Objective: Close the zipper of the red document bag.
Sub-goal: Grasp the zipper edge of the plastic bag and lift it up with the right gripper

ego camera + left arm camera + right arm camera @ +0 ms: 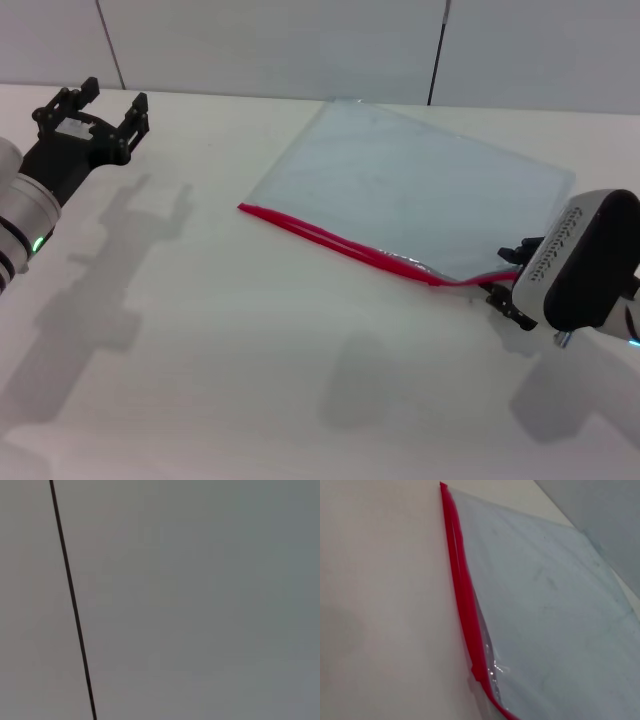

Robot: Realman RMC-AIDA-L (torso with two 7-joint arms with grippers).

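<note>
At the right end of the zipper [350, 245], the right gripper [508, 282] sits low on the table [200, 380]; whether it is clenched I cannot tell. The red strip bulges upward near it. The red document bag [410, 195] lies flat, its red edge toward the robot. Far left, the left gripper [98, 112] hangs above the table with fingers spread apart.

Left gripper [105, 108] raised at far left, fingers spread, right gripper [512, 280] low at near right
</note>
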